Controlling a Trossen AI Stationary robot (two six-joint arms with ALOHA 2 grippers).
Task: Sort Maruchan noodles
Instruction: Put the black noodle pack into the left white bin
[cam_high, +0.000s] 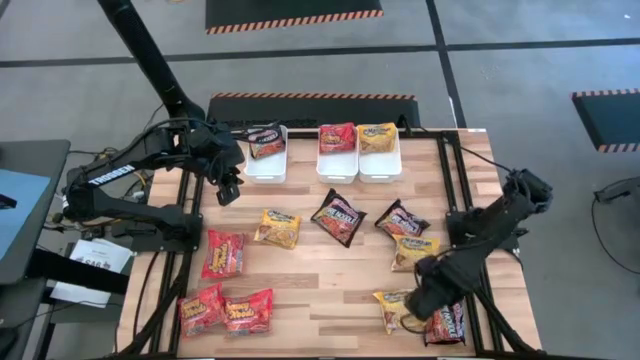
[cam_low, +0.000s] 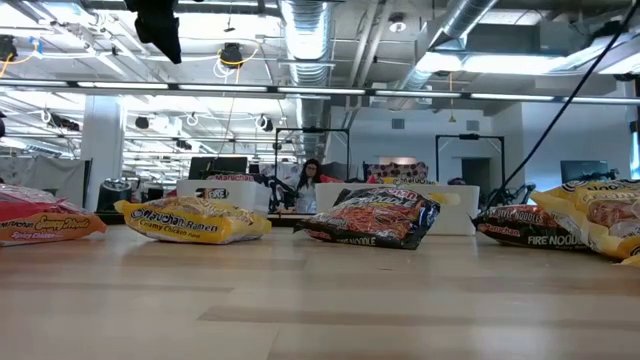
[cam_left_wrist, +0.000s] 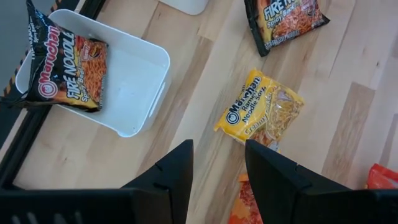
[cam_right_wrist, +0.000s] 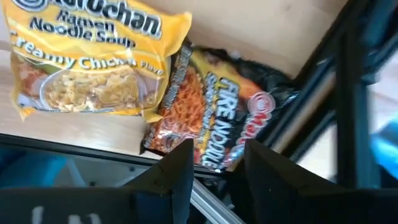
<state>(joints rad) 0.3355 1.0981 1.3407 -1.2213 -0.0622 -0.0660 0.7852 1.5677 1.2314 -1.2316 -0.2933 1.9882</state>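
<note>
Right gripper (cam_high: 432, 297), fingers parted and empty, hovers just above the dark packet (cam_high: 447, 323) beside a yellow packet (cam_high: 392, 305); left gripper (cam_high: 228, 188), also parted and empty, is well apart.

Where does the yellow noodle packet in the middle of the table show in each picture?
High view: yellow packet, left of centre.
Low view: left of centre.
Left wrist view: mid-picture.
Right wrist view: not in it.
Shared landmark: the dark packet beside it.
</note>
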